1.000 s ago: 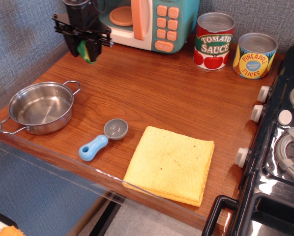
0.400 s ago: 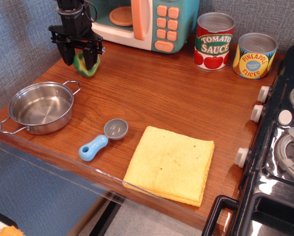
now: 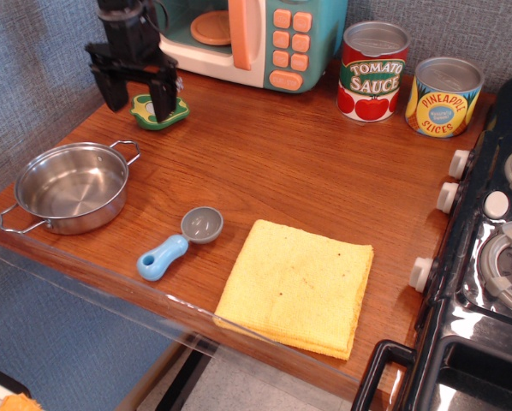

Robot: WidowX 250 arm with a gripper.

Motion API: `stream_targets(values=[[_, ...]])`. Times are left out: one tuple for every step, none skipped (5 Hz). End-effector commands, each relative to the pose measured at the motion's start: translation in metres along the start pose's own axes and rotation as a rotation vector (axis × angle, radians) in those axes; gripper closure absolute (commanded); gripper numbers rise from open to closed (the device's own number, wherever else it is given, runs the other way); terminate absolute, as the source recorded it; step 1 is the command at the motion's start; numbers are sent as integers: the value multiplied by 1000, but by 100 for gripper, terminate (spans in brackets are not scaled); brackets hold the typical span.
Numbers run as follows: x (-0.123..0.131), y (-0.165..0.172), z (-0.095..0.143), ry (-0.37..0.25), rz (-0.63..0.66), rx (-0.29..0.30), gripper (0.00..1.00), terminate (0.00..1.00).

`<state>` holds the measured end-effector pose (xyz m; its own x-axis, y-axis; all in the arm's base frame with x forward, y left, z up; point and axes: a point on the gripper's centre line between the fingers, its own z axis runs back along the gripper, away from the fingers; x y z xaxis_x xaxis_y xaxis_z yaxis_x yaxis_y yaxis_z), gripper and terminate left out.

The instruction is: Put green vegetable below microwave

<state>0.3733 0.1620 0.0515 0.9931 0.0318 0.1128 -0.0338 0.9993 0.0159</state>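
The green vegetable (image 3: 163, 115), a flat toy half pepper with a dark green lobed rim, lies flat on the wooden table (image 3: 273, 163) just in front of the microwave's left part. The microwave (image 3: 264, 38), teal and cream with an orange-pink handle and buttons and an orange plate inside, stands at the back. My black gripper (image 3: 139, 94) hangs right over the pepper with its jaws open. Its fingers straddle the pepper's left part and do not grip it.
A steel pot (image 3: 70, 187) sits at the left edge. A blue scoop (image 3: 177, 244) and a yellow cloth (image 3: 297, 285) lie near the front. A tomato sauce can (image 3: 373, 72) and a pineapple can (image 3: 444, 97) stand at the back right. A black stove (image 3: 487, 257) lies at the right.
The gripper came down from beside the microwave with the pepper held upright, then opened. The pepper now lies flat on the table, released.
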Motion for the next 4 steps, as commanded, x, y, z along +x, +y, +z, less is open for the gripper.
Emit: stream_targets(values=[[-37, -8, 93, -153, -50, 16, 0, 0], [-51, -10, 83, -68, -100, 1, 0, 0], [-51, -10, 83, -68, -100, 1, 0, 0], [-51, -10, 83, -68, -100, 1, 0, 100]])
